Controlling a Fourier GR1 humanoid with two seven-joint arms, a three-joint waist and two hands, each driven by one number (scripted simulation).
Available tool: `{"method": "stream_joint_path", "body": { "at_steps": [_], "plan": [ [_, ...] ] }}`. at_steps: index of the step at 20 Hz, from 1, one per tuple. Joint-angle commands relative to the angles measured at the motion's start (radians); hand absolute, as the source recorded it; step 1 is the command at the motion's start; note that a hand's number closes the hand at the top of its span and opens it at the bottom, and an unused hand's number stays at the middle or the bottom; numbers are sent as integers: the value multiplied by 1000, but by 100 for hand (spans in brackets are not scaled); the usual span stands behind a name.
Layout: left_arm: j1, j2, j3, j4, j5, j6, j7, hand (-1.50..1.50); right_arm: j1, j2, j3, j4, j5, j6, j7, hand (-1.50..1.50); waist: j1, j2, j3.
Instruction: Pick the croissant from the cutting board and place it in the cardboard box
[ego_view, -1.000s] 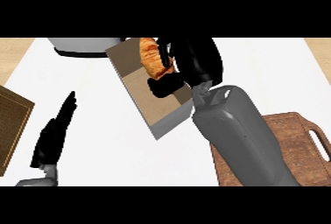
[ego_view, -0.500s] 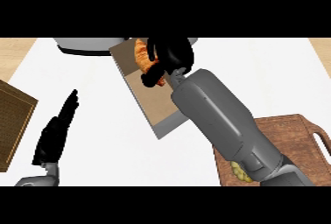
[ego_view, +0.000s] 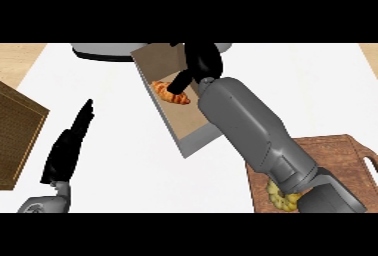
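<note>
1. Fingers of the right hand hang relaxed and hold nothing, at the far end of the box, just above the croissant.
2. Croissant lies inside the box, on its brown floor, with dark fingertips just beside its upper right end; whether they touch it I cannot tell.
3. Box is tilted across the white desk, its near corner pointing toward the viewer, with a grey round object at its far left.
4. Right forearm runs from the lower right up over the box, passing over the board, where a yellow item remains at the near edge.
5. Left hand rests open at the lower left, fingers straight, near a brown slatted thing.
6. Placing looks done; the next move likely calls for lifting the hand clear without nudging the croissant.
7. Compared with half a second ago, the croissant has left the fingers and sits lower in the box.
</note>
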Motion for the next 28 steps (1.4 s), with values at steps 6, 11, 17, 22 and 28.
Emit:
{"method": "stream_joint_path", "body": {
  "at_steps": [6, 11, 17, 22, 28],
  "plan": [
    [0, 14, 4, -42, 5, -17, 42, 0, 10, 7, -99, -10, -184, -310, -150, -150, -10, 1, 1],
    [17, -5, 18, 6, -7, 18, -10, 0, 74, 7, -250, -83, -318, -341, -338, -150, -42, -1, 2],
    [61, 20, 51, -20, 22, -5, -28, 0, 130, -113, -401, -92, -381, -314, -415, -150, -61, -8, 1],
    [49, 18, 63, -42, 19, 5, 18, 0, 307, -211, -429, -268, -421, -239, -412, -150, -87, -17, 1],
    [72, -4, 39, -44, -10, 20, 27, 0, 483, -395, -506, -425, -517, -5, -445, -150, -91, -17, 1]
  ]
}}
